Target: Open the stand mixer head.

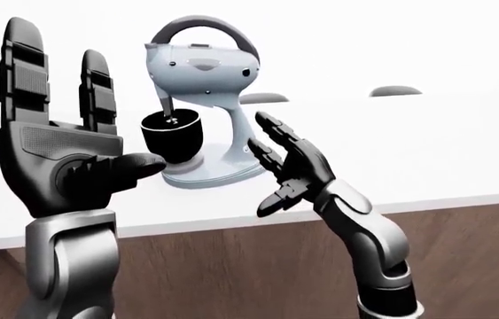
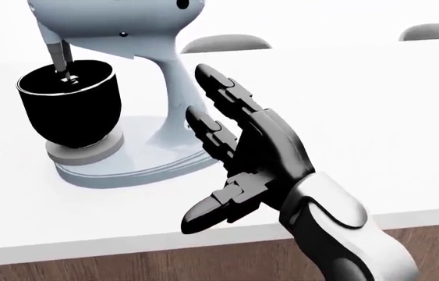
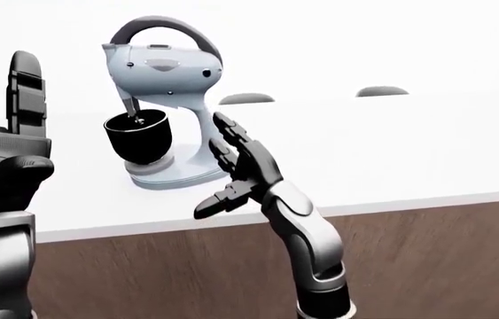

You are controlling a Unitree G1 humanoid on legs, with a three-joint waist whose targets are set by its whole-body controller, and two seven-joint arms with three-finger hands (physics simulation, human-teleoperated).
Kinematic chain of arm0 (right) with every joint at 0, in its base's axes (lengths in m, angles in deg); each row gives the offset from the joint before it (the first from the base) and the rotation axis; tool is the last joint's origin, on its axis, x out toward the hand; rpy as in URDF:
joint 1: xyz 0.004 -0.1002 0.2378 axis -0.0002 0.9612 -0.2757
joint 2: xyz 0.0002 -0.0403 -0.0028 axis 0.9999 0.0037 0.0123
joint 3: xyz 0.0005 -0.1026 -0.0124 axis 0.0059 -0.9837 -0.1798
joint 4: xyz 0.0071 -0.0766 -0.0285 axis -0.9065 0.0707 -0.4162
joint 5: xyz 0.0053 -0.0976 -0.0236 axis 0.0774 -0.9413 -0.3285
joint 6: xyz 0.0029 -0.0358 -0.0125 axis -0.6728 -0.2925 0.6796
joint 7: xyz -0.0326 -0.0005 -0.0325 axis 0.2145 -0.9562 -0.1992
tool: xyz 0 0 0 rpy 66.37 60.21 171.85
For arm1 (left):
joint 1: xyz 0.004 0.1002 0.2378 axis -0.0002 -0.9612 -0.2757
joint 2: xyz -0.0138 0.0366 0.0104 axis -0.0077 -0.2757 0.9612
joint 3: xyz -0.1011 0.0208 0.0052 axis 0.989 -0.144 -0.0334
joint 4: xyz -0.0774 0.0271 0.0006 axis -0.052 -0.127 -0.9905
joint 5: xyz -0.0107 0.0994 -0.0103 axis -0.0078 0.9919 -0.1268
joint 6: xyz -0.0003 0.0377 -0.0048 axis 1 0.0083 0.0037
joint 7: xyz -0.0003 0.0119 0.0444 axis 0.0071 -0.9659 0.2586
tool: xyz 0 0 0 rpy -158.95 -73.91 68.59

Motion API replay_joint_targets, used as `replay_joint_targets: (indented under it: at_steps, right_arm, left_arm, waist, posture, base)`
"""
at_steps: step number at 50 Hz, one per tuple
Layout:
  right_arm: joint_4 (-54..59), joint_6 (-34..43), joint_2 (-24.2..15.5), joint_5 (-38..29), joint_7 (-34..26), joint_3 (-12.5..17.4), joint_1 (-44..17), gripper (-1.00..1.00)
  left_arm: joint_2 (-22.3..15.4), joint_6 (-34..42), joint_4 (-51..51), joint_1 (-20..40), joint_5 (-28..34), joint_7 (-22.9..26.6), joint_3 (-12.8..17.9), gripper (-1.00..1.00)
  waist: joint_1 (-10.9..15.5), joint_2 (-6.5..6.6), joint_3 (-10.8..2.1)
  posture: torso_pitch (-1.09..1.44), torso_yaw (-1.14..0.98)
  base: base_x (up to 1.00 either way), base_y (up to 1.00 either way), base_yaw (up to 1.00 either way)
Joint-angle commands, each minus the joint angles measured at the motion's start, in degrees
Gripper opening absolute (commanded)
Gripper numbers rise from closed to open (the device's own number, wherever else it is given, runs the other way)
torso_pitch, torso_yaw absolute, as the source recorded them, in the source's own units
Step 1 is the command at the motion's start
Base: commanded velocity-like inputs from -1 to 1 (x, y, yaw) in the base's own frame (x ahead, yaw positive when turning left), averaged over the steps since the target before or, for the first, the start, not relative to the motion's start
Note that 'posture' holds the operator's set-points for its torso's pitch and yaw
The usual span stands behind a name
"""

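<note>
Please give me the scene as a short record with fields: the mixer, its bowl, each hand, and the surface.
stand mixer: upright on the counter, head down, beater reaching into the bowl
bowl: black, seated on the mixer base
right hand: open, fingers spread, beside the mixer's neck; contact cannot be told
left hand: open, raised, palm to the camera, holding nothing
counter: white top, wood-coloured face below
task state: head not yet opened

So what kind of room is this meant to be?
Most likely a simulated kitchen: a stand mixer with its black bowl stands on a white counter with a wood-look face below, and both robot hands are raised open.
</note>
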Motion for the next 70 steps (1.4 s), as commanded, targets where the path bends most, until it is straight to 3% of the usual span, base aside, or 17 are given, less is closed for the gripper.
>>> replay_joint_targets:
  at_steps: [1, 26, 70]
  right_arm:
    - [-1.56, -2.23, 0.10, 0.30, -0.42, 0.32, -1.82, 1.00]
    - [7.44, -7.82, 0.65, -2.20, -3.12, 0.19, -2.80, 1.00]
    - [28.31, -19.99, 1.23, -3.82, -6.91, 1.21, -9.91, 1.00]
  left_arm:
    - [-0.39, -0.96, 0.92, 1.17, 0.12, 0.50, 0.26, 1.00]
    - [-1.00, -0.62, 0.95, 1.94, -0.38, -0.15, 0.58, 1.00]
    - [-1.31, -0.29, 1.41, 2.11, -1.13, -1.01, 0.80, 1.00]
  waist:
    - [0.02, 0.16, -0.45]
    - [-0.04, 0.35, -0.44]
    - [-0.07, 0.70, -0.50]
  posture:
    - [-0.30, 0.00]
    - [-0.30, 0.00]
    - [-0.30, 0.00]
  base:
    - [0.00, 0.00, 0.00]
    - [0.00, 0.00, 0.00]
    - [0.00, 0.00, 0.00]
